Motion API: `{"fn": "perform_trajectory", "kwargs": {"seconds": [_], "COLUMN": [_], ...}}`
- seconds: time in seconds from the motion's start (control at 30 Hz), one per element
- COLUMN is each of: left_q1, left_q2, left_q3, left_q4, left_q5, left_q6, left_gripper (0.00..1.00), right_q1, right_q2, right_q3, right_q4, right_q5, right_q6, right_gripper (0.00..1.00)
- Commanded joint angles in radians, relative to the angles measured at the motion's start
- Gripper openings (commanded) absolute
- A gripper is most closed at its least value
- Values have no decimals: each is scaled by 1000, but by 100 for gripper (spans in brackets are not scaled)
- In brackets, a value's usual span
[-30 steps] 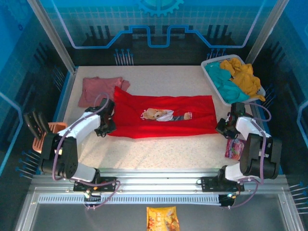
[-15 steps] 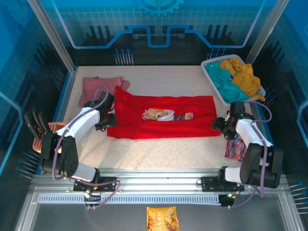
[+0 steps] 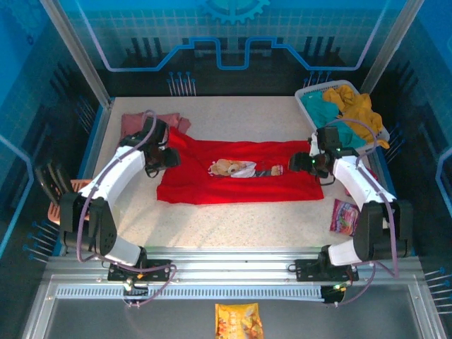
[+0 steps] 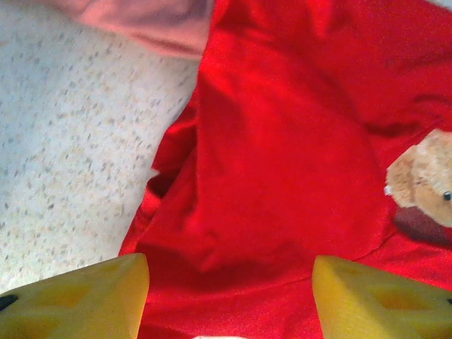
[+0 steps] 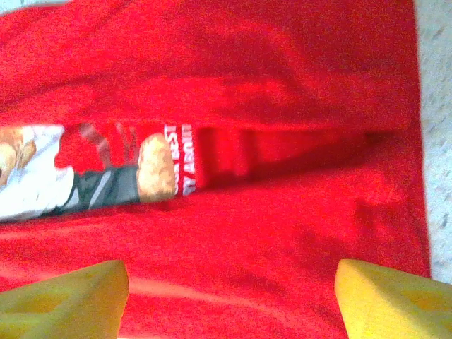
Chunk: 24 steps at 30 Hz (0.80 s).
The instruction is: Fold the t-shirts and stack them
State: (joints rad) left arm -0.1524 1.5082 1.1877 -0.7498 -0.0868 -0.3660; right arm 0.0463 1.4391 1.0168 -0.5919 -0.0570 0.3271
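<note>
Now | red t-shirt (image 3: 236,185) flat | left fingers (image 4: 70,300) apart | right fingers (image 5: 63,296) apart

- The dusty-pink cloth t-shirt (image 3: 133,124), at the far-left corner of the bright red teddy-bear-print t-shirt (image 3: 236,187), was partly covered by the left arm (image 3: 116,173).
- The white lettering (image 5: 182,159) on the red t-shirt was too blurred to read.
- An orange object (image 3: 56,210) left of the red t-shirt was half hidden and could not be identified.

A speckled pale bench (image 3: 233,219) is noted. The red t-shirt (image 3: 240,187) is spread flat across its middle. The pink t-shirt (image 3: 131,123) is folded at the far left corner, touching the red one. A white basket (image 3: 318,89) of cloths is set at the far right corner, and a pink packet (image 3: 345,216) is laid by the right edge.
</note>
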Motion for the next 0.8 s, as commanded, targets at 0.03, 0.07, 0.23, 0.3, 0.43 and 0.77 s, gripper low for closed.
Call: {"fn": "perform_trajectory", "kwargs": {"seconds": [0.03,0.07,0.23,0.3,0.43,0.77], "left_q1": [13,17,48,55,70,137], "left_q2": [30,29,18,5,-14,-29], "left_q3": [33,31,-15,-39,-78,-78], "left_q4": [16,21,29,29,24,34], "left_q5": [54,59,103,111,88,73], "left_q6": [28,26,20,18,1,-3], "left_gripper": [61,60,60,60,61,70], "right_q1": [-10,-13,-58,-73,-67,59], "right_q2": [77,89,116,137,148,137], "right_q3": [93,106,85,82,64,106], "right_q4": [-54,-71,-78,-85,-65,-17], "right_q5": [82,100,86,87,57,-62], "right_q6": [-36,-32,2,13,15,-30], "right_gripper": [78,78,78,78,82,92]}}
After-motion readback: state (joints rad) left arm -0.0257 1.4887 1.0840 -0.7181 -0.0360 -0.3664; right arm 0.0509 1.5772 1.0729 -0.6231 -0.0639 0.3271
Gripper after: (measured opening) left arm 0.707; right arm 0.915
